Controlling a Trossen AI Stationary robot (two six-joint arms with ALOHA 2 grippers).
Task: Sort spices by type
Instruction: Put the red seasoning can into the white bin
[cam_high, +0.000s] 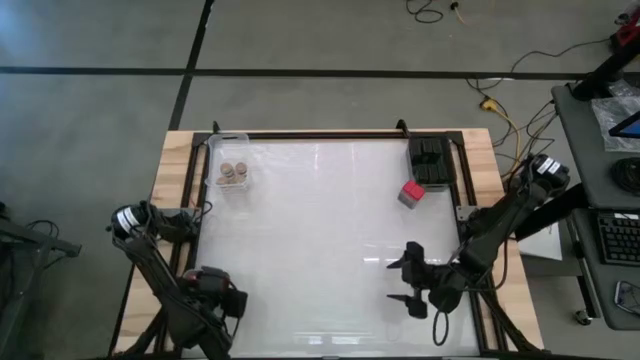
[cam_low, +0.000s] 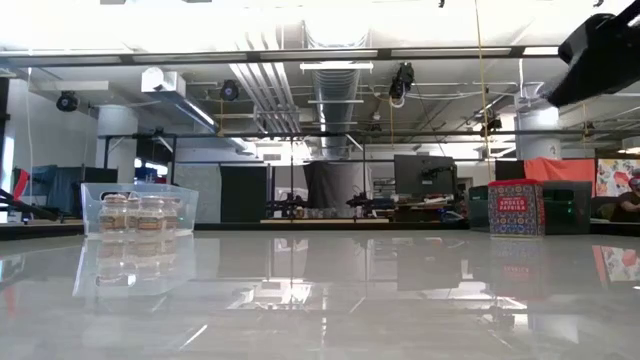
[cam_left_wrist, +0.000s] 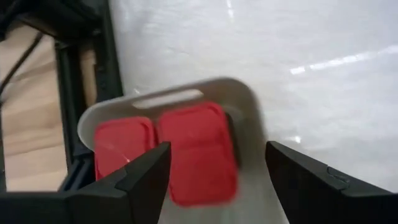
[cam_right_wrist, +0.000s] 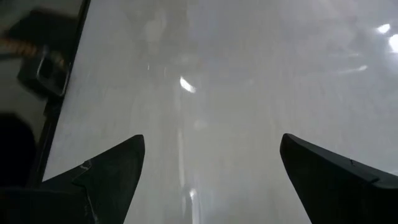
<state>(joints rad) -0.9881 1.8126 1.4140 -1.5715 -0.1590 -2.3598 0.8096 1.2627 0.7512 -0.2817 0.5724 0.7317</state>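
Observation:
One red square-topped spice (cam_high: 411, 192) stands alone on the white table, right of centre near the far side, and also shows in the low view (cam_low: 515, 207). Two more red spices (cam_left_wrist: 199, 152) sit in a clear tray (cam_left_wrist: 249, 106) under my left gripper (cam_left_wrist: 217, 180), which is open above them at the near left corner (cam_high: 222, 300). Black boxy spices (cam_high: 430, 160) fill a tray at the far right. Tan-topped jars (cam_high: 232, 175) stand in a clear tray (cam_high: 228, 142) at the far left. My right gripper (cam_high: 410, 278) is open over bare table (cam_right_wrist: 211, 155), near side, right.
A black frame (cam_high: 330, 134) runs round the white table, with wooden boards outside it. Open table surface lies between the trays and across the middle (cam_high: 320, 230). Cables and a desk with a keyboard (cam_high: 620, 235) stand off the right edge.

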